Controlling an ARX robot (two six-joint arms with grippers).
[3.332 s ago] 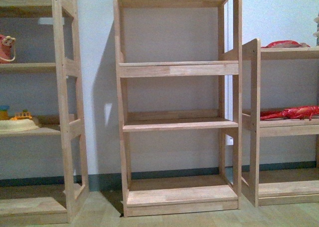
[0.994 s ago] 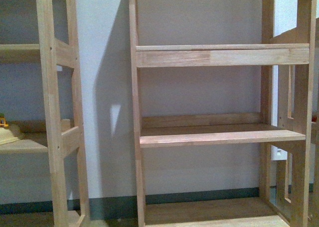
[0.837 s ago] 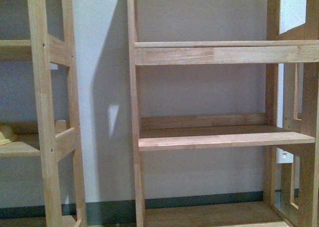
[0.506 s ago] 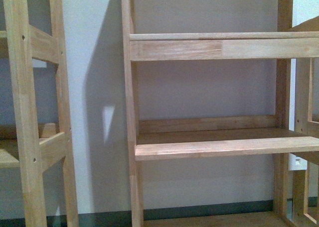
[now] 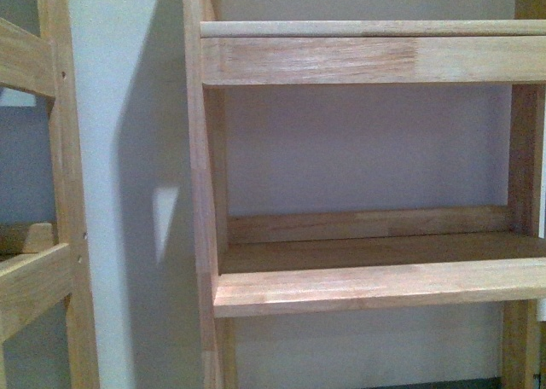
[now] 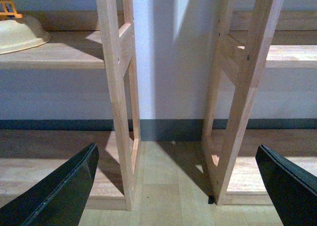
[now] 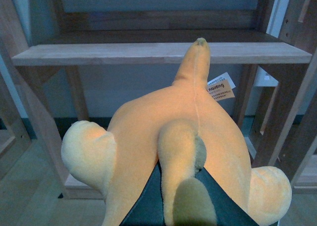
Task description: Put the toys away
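Right gripper (image 7: 178, 198) is clamped on the yellow-orange plush toy (image 7: 163, 132): we see its dark fingers (image 7: 141, 206) pinching a stubby limb. The toy is held in the air in front of the wooden shelf board (image 7: 148, 52), with one pointed end reaching up toward the board's front edge and a paper tag (image 7: 219, 89) poking out just beside it. Over on our other arm, the left gripper (image 6: 176, 186) stands wide apart, holding nothing, above the pale floor (image 6: 166, 161) between two wooden uprights (image 6: 116, 87), with a cream dish (image 6: 20, 32) on the shelf beyond them.
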